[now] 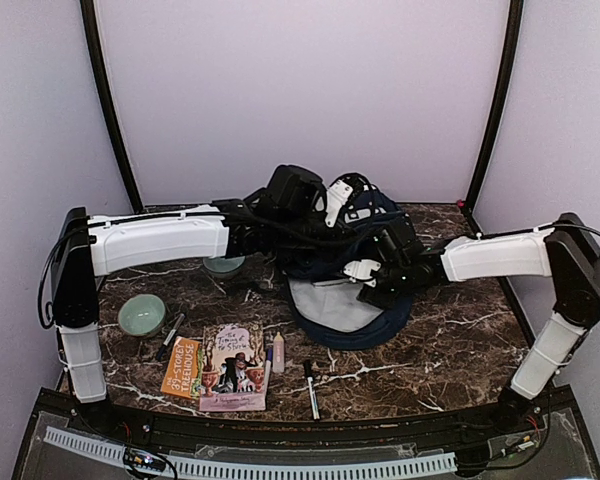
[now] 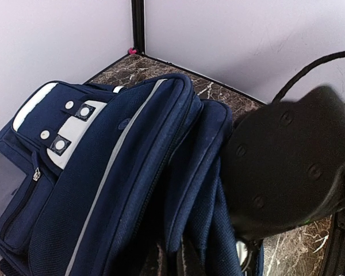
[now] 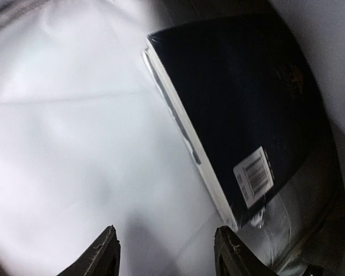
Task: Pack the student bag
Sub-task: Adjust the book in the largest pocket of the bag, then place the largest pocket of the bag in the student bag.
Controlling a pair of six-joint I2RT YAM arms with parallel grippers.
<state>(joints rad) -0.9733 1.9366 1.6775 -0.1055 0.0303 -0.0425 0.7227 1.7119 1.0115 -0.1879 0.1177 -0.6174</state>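
The student bag (image 2: 103,172) runs off the left wrist view at 6 and 9 o'clock; a blurred black housing (image 2: 287,167) hides its 3 o'clock side; the left gripper is cut off at 6 o'clock.

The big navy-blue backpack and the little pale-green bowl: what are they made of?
The big navy-blue backpack looks like woven fabric, maybe nylon: it shows a fine matte weave and stitched seams. The little pale-green bowl looks like glazed ceramic, smooth with a soft shine, though it could be plastic.
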